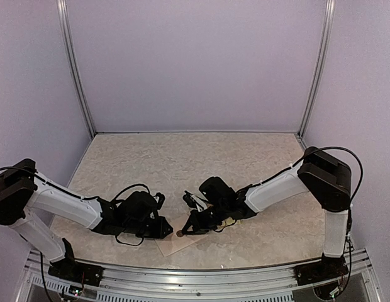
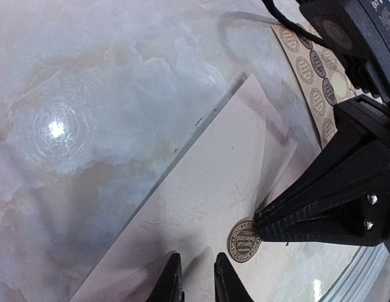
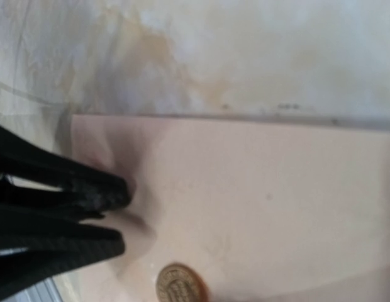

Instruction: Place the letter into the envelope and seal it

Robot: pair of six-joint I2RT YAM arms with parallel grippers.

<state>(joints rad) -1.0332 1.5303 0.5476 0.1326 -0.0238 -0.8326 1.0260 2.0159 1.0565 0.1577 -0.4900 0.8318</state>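
Observation:
The cream-beige envelope (image 1: 175,243) lies flat near the table's front edge with its flap folded down; it also shows in the left wrist view (image 2: 207,189) and the right wrist view (image 3: 264,189). A round brown sticker (image 2: 243,239) sits on the flap's point, and also shows in the right wrist view (image 3: 177,284). My left gripper (image 2: 198,277) is partly open with a narrow gap, its tips down on the envelope. My right gripper (image 3: 116,217) is shut on the sticker's edge. The letter is not visible.
A card of round brown and yellow stickers (image 2: 314,75) lies on the table beyond the envelope, under my right arm (image 1: 277,185). The table's metal front rail (image 1: 195,277) is just in front of the envelope. Both grippers are close together over the envelope.

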